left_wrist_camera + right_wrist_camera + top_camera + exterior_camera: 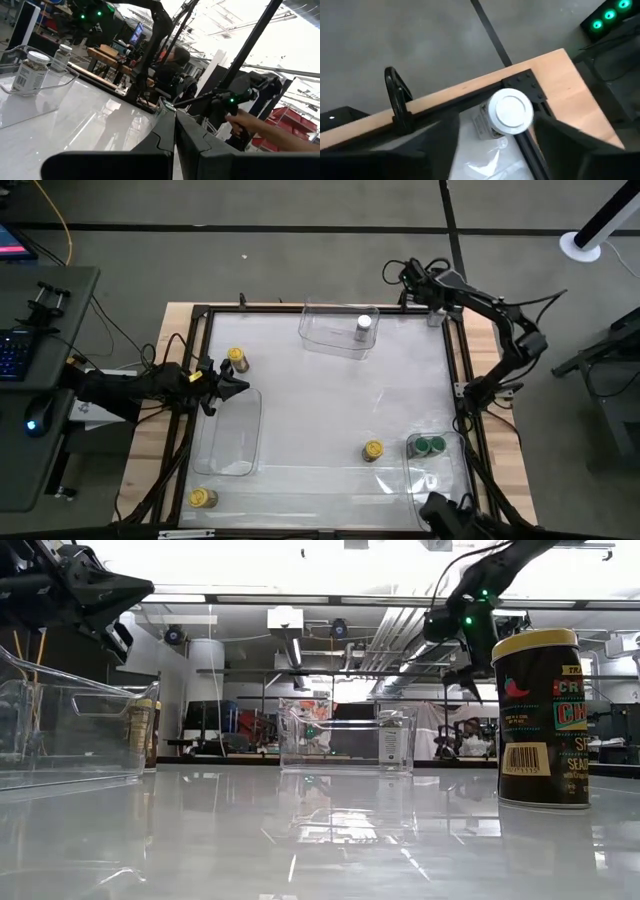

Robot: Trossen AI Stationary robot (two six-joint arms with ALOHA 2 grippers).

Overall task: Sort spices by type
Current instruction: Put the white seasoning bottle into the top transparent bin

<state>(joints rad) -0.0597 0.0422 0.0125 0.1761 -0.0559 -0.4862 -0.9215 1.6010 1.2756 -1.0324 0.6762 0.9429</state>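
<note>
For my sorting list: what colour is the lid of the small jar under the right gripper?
White, on the small cylindrical jar; the right wrist view shows it best.

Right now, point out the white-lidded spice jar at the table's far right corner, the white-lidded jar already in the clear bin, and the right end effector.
White-lidded corner spice jar (510,111): right wrist view, lid top.
White-lidded jar in clear plastic bin (364,326): high view, lid.
Right end effector (496,132): right wrist view, midway between its fingertips.

A small white-lidded cylindrical spice jar (364,326) stands inside the clear rectangular plastic bin (330,337) at the table's far edge. A second white-lidded jar (506,113) stands at the far right corner, between the right gripper's (492,135) spread fingers.
</note>
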